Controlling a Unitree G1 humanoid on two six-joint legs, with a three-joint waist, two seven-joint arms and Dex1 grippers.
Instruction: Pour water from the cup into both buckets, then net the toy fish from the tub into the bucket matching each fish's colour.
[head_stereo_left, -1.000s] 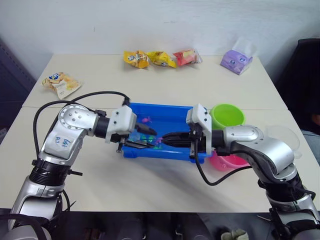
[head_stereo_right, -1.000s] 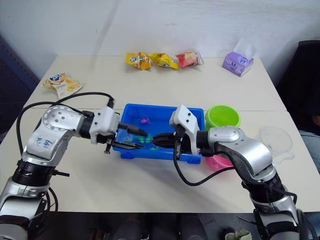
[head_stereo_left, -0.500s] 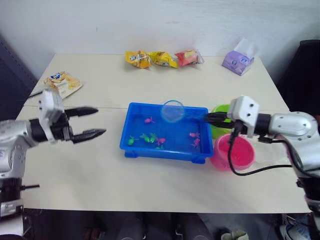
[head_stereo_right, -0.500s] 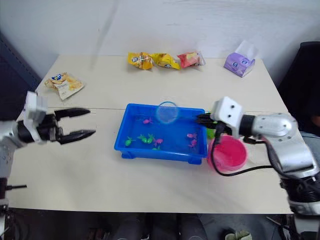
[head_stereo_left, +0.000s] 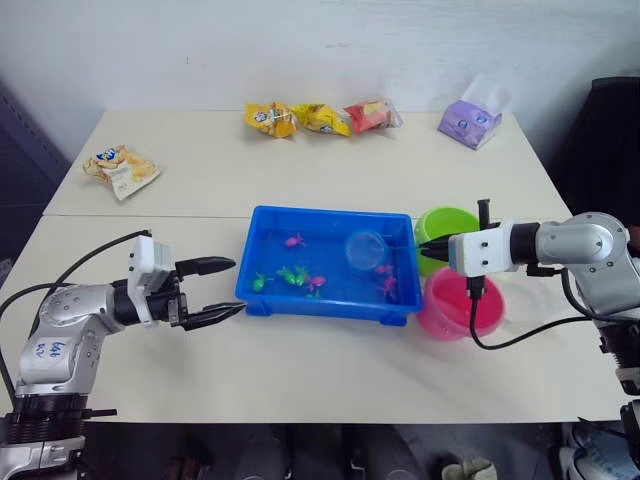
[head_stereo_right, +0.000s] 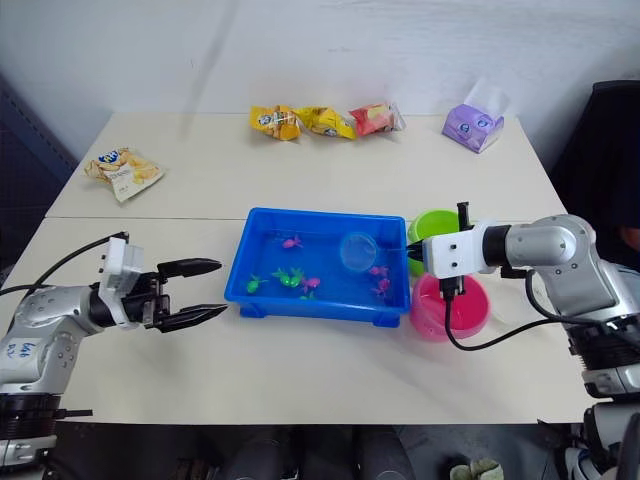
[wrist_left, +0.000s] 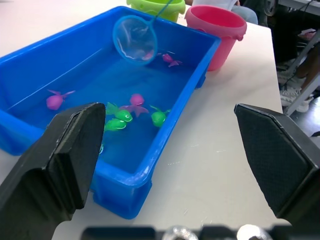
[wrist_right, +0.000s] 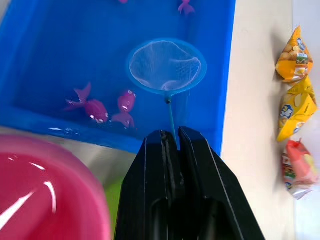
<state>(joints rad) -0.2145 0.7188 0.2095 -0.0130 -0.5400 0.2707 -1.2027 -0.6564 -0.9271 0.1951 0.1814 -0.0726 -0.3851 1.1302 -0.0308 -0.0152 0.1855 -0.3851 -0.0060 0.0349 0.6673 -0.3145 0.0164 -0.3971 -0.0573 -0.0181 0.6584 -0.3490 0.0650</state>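
The blue tub sits mid-table with several pink fish and green fish in it. My right gripper is shut on the net's thin handle, above the green bucket. The net's light blue hoop hangs low over the tub's right half, close to two pink fish. The pink bucket stands at the tub's near right corner, in front of the green one. My left gripper is open and empty, just left of the tub's left wall. The cup is right of the buckets, partly hidden by my right arm.
Three snack bags and a purple tissue pack lie along the table's far edge. Another snack bag lies at the far left. A black chair stands beyond the table's right side.
The net's hoop has dropped from above the tub's back rim into its right half. My left gripper has moved right, up close to the tub's left wall.
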